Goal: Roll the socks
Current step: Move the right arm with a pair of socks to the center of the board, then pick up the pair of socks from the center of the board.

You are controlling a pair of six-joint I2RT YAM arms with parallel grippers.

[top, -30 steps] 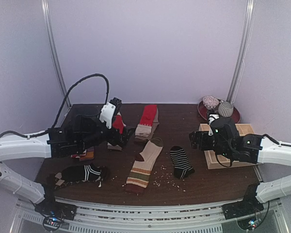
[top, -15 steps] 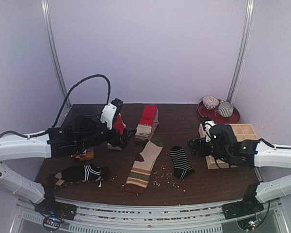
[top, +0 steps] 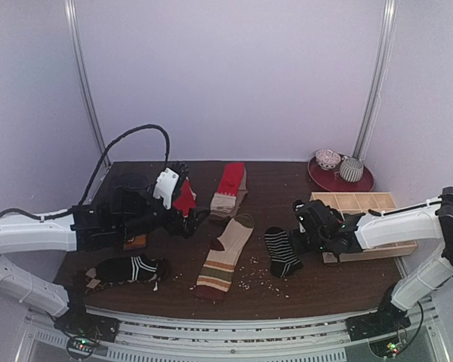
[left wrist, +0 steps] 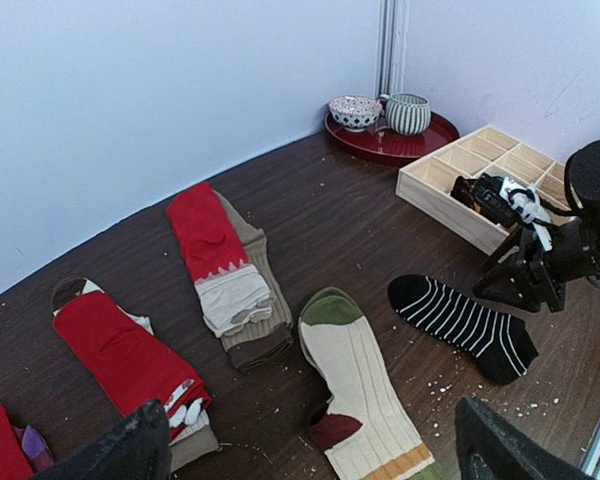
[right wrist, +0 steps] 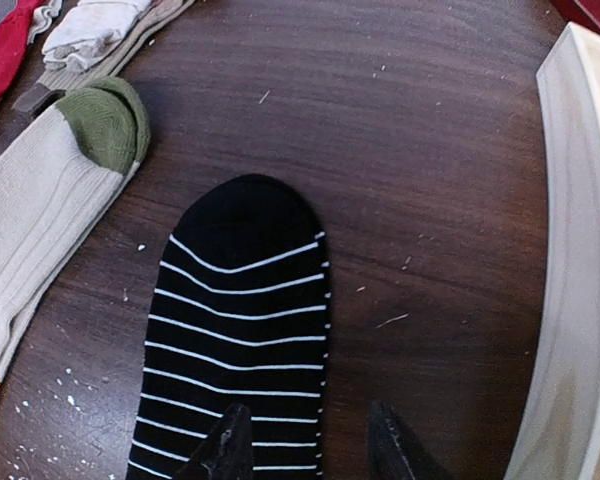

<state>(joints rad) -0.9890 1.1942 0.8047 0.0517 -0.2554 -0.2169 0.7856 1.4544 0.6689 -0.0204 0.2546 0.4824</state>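
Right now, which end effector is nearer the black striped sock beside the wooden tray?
Right. The right end effector hovers over the black striped sock; the left end effector is far off, above the red socks.

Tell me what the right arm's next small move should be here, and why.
Probably lower the right claw onto the black striped sock and pinch its fabric to start a roll. The sock lies flat and unrolled beside the wooden tray, and the claw's fingers stand apart over the sock's right edge, holding nothing.
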